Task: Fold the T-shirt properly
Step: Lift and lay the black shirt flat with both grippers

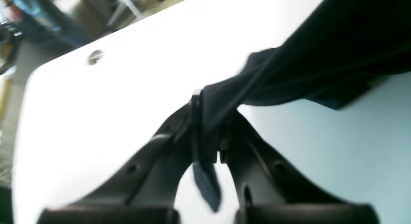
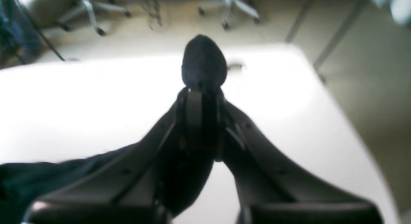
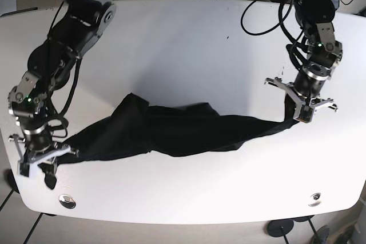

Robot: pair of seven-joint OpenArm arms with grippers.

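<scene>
1. The shirt (image 3: 171, 132) is dark and hangs stretched above the white table (image 3: 189, 44), pulled out long between the two arms, with a bunched hump left of centre in the base view.
2. The left gripper (image 1: 210, 121) has its jaws clenched on one end of the shirt (image 1: 321, 57). In its wrist view the cloth is pinched tight between the fingertips, and a small tail of fabric pokes out behind the pinch.
3. From that grip the cloth runs taut up and to the right, lifted off the table (image 1: 128, 73).
4. In the base view the left gripper (image 3: 303, 107) sits at the right end of the shirt, above the table.
5. The right gripper (image 2: 202, 98) is also clamped on cloth: its jaws are nearly together, and a rounded lump of dark fabric sticks out beyond the tips.
6. The rest of the shirt (image 2: 48, 179) trails off to the lower left of that wrist view.
7. In the base view the right gripper (image 3: 40, 155) holds the left end of the shirt near the table's left edge.
</scene>
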